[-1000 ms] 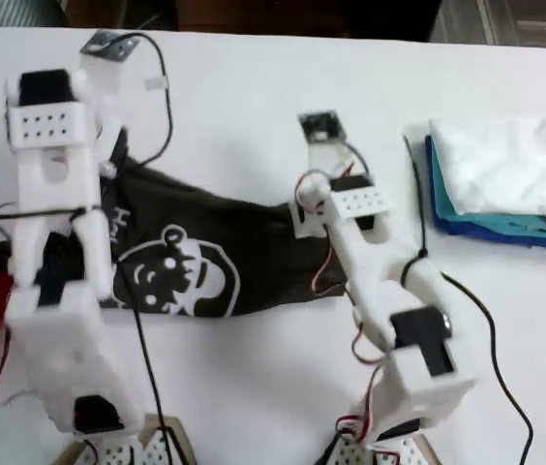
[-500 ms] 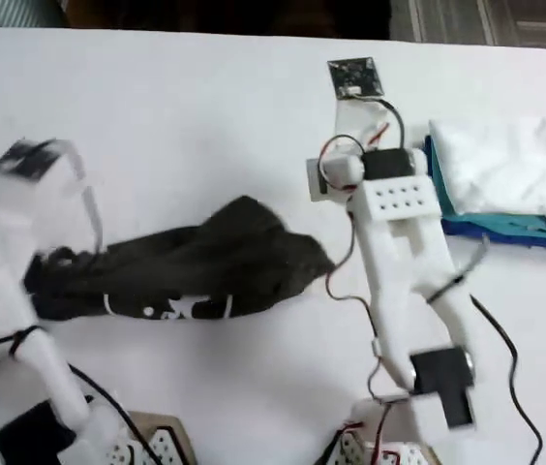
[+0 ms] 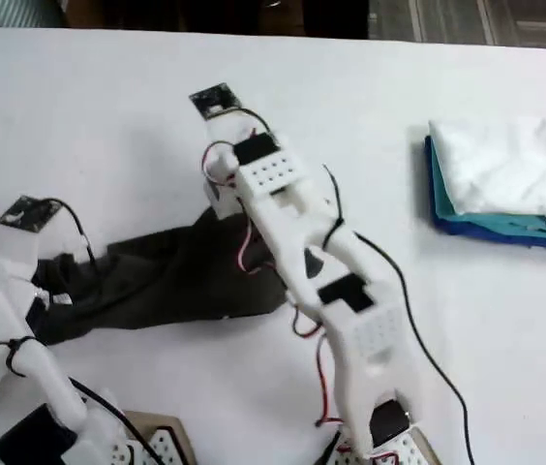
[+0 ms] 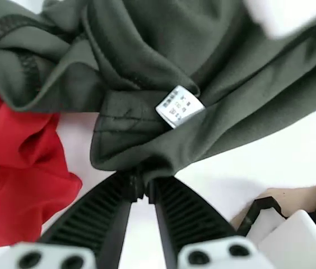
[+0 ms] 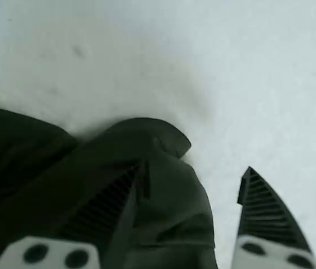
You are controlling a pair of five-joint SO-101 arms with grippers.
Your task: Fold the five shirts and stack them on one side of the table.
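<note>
dark shirt (image 3: 147, 281) lies bunched between the two grippers
left gripper (image 4: 141, 188) is clenched on its edge, just beside a red shirt (image 4: 18, 174); right gripper (image 5: 194, 188) gapes over its other end; folded stack (image 3: 505, 184) sits well apart, far right.

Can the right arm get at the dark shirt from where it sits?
Likely yes: the right claw is open right at the dark shirt, a fold already between its jaws, nothing in the way.

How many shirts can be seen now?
5: a dark shirt at centre-left, a red shirt beside it, and a white shirt over a teal shirt and a blue shirt at one side. More may hide beneath.
</note>
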